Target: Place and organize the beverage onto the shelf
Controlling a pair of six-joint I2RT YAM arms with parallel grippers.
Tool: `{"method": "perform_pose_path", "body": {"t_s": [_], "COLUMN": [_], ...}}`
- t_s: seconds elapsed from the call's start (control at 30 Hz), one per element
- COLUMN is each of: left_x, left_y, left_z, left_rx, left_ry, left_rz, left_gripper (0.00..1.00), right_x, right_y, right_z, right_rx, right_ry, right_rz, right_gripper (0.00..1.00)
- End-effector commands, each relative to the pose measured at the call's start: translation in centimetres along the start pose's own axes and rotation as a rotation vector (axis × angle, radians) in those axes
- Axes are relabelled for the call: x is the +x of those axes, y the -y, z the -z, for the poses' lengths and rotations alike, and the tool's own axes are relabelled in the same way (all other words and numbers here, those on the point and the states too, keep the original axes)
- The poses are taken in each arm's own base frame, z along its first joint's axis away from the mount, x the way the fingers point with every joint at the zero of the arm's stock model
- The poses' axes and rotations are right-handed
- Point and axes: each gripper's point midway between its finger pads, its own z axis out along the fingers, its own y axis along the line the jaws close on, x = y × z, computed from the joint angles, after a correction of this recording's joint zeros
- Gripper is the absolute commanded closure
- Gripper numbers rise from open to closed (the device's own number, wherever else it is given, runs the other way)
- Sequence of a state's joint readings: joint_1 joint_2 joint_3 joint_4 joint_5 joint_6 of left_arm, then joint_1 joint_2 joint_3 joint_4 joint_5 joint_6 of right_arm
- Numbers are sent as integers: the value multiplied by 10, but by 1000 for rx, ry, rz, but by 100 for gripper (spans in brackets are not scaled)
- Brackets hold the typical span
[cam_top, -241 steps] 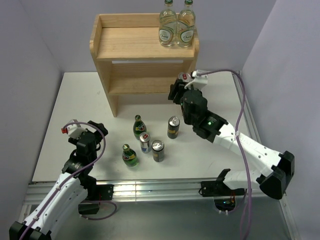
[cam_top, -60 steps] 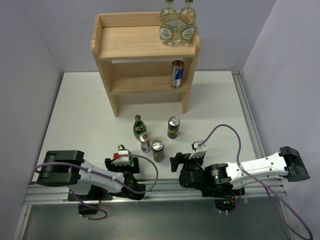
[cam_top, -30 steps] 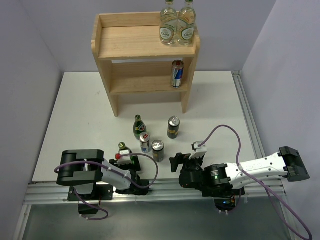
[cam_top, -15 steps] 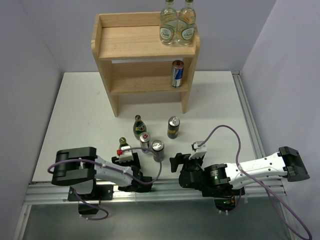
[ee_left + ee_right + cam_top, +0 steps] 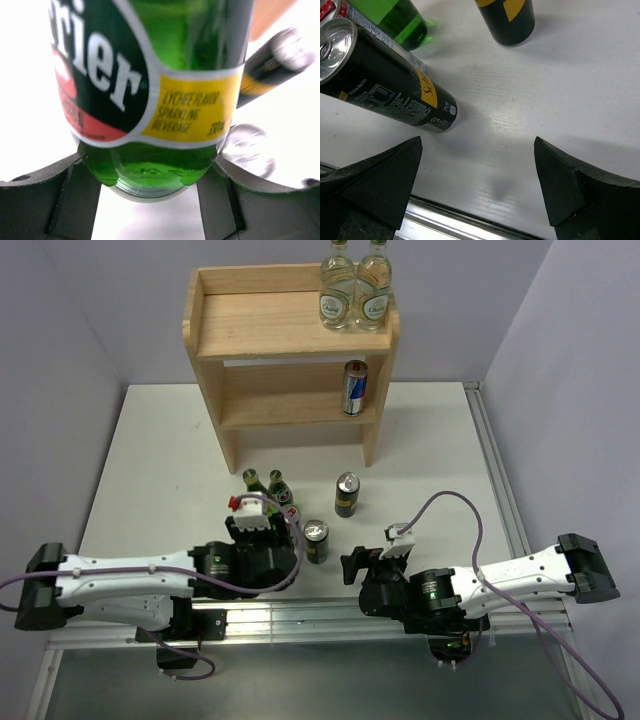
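On light-wood shelf (image 5: 270, 325): 1 blue-silver can (image 5: 355, 387), 5 to go; L jaws grip dark-green glass bottle (image 5: 150, 100), R jaws spread.

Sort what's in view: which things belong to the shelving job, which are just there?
Job: shelf, held green bottle, second green bottle, far dark can, near dark can, shelved blue-silver can.
Just there: left clear bottle, right clear bottle.
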State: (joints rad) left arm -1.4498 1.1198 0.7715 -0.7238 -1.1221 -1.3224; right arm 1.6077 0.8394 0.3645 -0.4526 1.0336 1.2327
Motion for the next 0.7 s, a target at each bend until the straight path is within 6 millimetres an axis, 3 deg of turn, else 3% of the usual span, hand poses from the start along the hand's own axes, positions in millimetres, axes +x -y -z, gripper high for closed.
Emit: {"method": "perform_pose_path", "body": {"t_s": [0.0, 0.17, 0.2, 0.27, 0.3, 0.37, 0.4, 0.47, 0.5, 0.57, 0.63, 0.67], "left_x": [-99, -156, -183, -204, -234, -263, -298, -320, -358, -392, -418, -416], "left_y": [39, 44, 45, 54, 55, 64, 60, 64, 57, 65, 54, 56], "left_z": [14, 4, 4, 2, 6, 7, 11, 2, 10, 10, 1, -17], "left_rx": [134, 121, 110, 127, 130, 169, 160, 152, 140, 158, 124, 112], "left_ry": [155, 178, 207, 228, 264, 303, 354, 362, 420, 443, 465, 433], "left_rz": [-13, -96, -69, -126, -91, -91, -46, -81, -39, -57, -56, -84], "left_gripper": [100, 100, 100, 100, 100, 100, 100, 100, 100, 100, 100, 100], "right_x": [-17, -22, -23, -24, -26, -27, -28, -28, -28, -27, -24, -24], "right_y": [-4, -4, -4, -4, -4, -5, -5, -5, -6, -7, -8, -7], "right_z": [0, 2, 2, 3, 4, 4, 5, 5, 5, 5, 5, 4], "right_rx": [-4, -11, -11, -16, -18, -20, -22, -25, -28, -31, -38, -37], "right_ry": [74, 85, 89, 90, 92, 92, 92, 91, 89, 85, 76, 75], "right_rz": [-47, -56, -62, -60, -67, -67, -70, -67, -70, -68, -74, -77], "right_gripper": [0, 0, 0, 0, 0, 0, 0, 0, 0, 0, 0, 0]}}
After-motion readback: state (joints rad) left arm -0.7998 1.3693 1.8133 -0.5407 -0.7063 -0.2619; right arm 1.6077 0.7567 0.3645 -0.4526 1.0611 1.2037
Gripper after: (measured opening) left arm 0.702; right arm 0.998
